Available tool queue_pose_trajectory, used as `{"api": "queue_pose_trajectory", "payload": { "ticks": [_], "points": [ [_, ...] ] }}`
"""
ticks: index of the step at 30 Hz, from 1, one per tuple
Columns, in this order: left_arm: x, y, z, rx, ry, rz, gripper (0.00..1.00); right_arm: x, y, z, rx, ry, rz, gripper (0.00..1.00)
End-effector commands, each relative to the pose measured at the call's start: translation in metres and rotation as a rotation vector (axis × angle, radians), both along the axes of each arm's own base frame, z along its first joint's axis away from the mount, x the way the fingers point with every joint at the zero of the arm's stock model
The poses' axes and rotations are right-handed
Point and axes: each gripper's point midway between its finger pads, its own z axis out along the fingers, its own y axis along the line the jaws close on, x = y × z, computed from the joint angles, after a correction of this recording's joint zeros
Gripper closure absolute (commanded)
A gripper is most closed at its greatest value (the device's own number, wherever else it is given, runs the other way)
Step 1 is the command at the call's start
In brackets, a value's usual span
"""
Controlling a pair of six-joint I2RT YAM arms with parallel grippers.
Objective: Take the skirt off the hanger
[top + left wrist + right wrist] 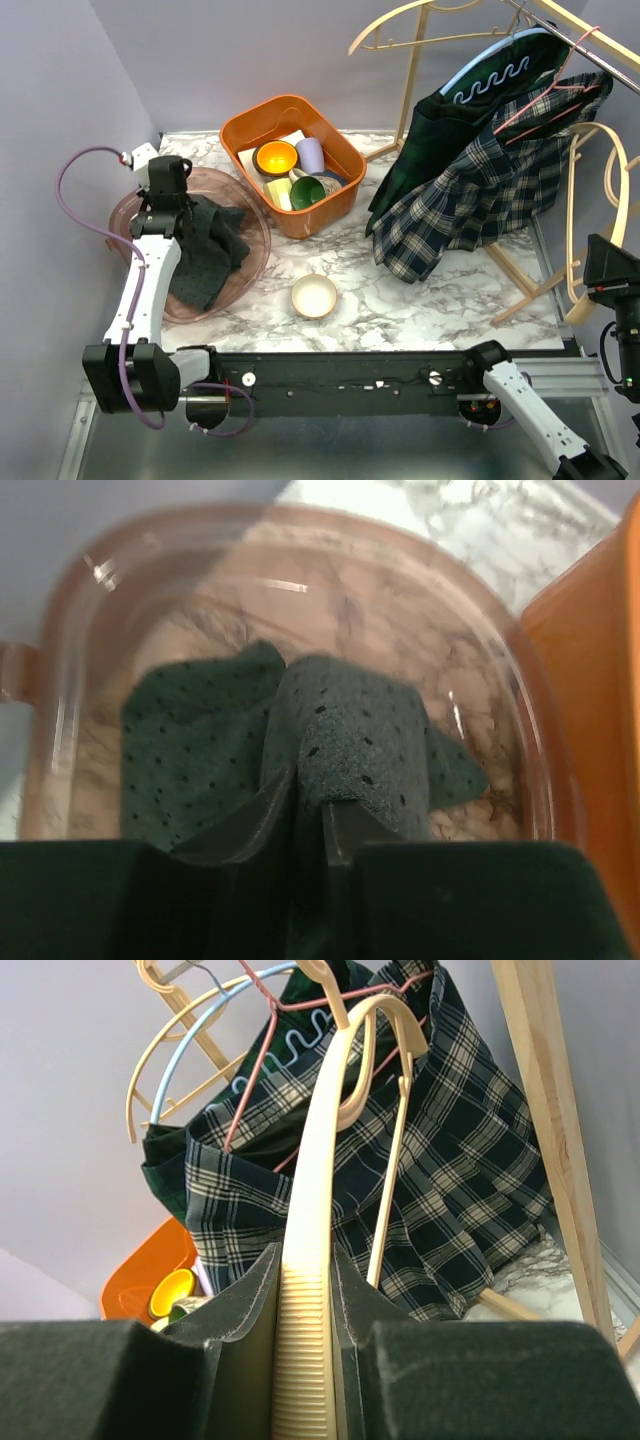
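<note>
1. Standing at the right end of the marble worktop [400, 300], the wooden rack [408, 100] carries several hangers.
2. The plaid skirt [470, 210] hangs on a pink hanger [555, 100] from the rack, its hem low over the worktop, just beside a dark green garment [420, 150] on a blue hanger [190, 1050].
3. The pink tub [118, 215] at the left holds a dark dotted cloth [215, 250].
4. The top view looks down into the orange bin [300, 215], which holds a yellow bowl [276, 157], a lilac cup [310, 154], a green cup [307, 190] and a pale cup [279, 193].
5. The right wrist view shows the right hand [305, 1260] clamped on a ribbed cream hanger [320, 1140], with the skirt behind it.
6. The left wrist view shows the left hand [308, 798] over the tub. Its fingers stand narrowly apart with the cloth's fold at their tips, and I cannot tell whether it is pinched.
7. A small cream bowl [314, 296] sits on the worktop near the bin.
</note>
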Motion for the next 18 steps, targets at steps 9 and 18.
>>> {"api": "queue_pose_trajectory", "payload": {
  "ticks": [9, 18],
  "points": [
    [0.000, -0.012, 0.010, -0.304, -0.122, 0.026, 0.01, 0.005, -0.006, 0.000, -0.012, 0.012, -0.045, 0.99],
    [0.006, -0.044, 0.101, -0.274, -0.389, -0.248, 0.04, 0.021, 0.000, -0.003, -0.013, 0.029, -0.045, 0.99]
  ]
}}
